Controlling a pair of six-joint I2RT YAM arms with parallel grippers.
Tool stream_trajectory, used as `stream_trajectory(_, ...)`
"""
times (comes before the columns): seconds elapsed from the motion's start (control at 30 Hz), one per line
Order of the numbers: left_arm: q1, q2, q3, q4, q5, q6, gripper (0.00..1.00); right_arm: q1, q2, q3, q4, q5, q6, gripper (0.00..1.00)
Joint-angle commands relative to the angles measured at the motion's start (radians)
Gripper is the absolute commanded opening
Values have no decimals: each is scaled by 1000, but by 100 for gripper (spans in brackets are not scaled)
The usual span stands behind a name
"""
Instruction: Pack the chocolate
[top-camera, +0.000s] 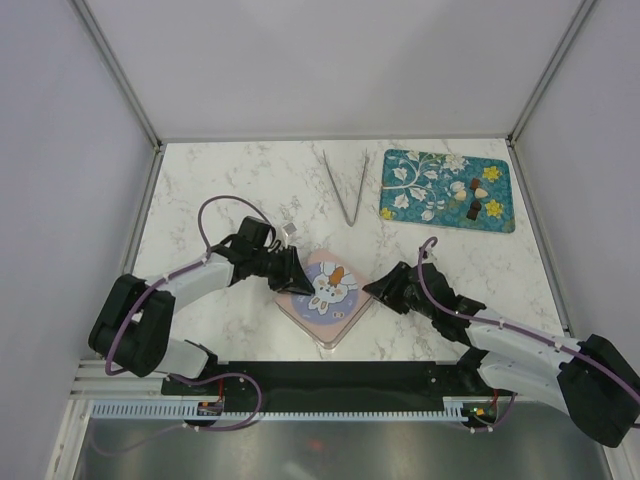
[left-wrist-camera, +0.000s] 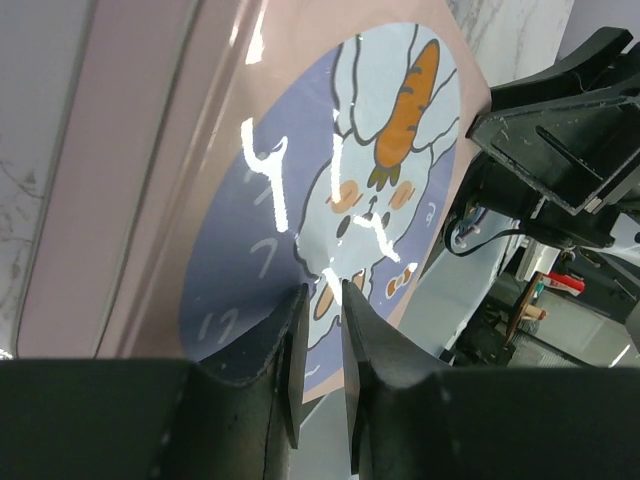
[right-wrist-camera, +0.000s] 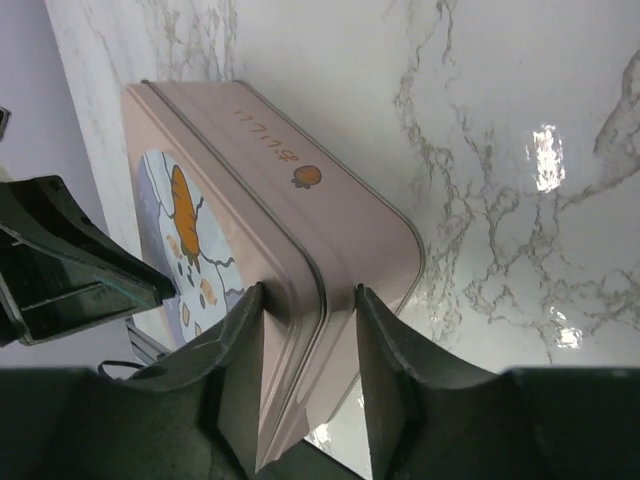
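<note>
The chocolate (top-camera: 472, 195) lies as a small cluster of dark, brown and cream pieces on the teal mat (top-camera: 440, 216) at the far right of the tabletop (top-camera: 230, 180), well apart from both sets of fingers. None has been packed. The pink tin (top-camera: 325, 290) with the rabbit lid sits closed at the near middle, and opening it is judged to be the step in hand.

The tin's right corner is straddled by the right gripper (right-wrist-camera: 307, 295), whose fingers are still closing on it. The left gripper (left-wrist-camera: 322, 340) is over the lid's rabbit picture, its fingers drawn nearly together.

The lid must next be lifted while the base is held down. Metal tongs (top-camera: 347, 190) lie far of the tin.
</note>
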Motion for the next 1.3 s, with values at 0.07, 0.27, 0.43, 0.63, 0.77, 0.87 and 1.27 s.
stream_trajectory(0.07, -13, 22, 20, -10, -40, -18, 28, 5, 1, -50, 30, 117, 12, 33)
stream_trajectory(0.27, -11, -7, 207, -212, -155, 71, 38, 4, -9, -35, 34, 126, -38, 34)
stream_trajectory(0.43, -11, -16, 292, -329, -295, 134, 43, 4, -45, -36, 31, 138, -51, 44)
stream_trajectory(0.63, -11, 12, 257, -345, -333, 151, 40, 4, -62, -21, 34, 118, -67, 51)
stream_trajectory(0.77, -13, -4, 212, -342, -346, 134, 38, 5, -59, -16, 60, 74, -65, 52)
stream_trajectory(0.87, -13, -10, 179, -323, -344, 122, 37, 4, -54, 3, 5, 57, -68, 52)
stream_trajectory(1.27, -11, -15, 94, -253, -296, 100, 34, 4, -178, 224, -331, 166, -249, 38)
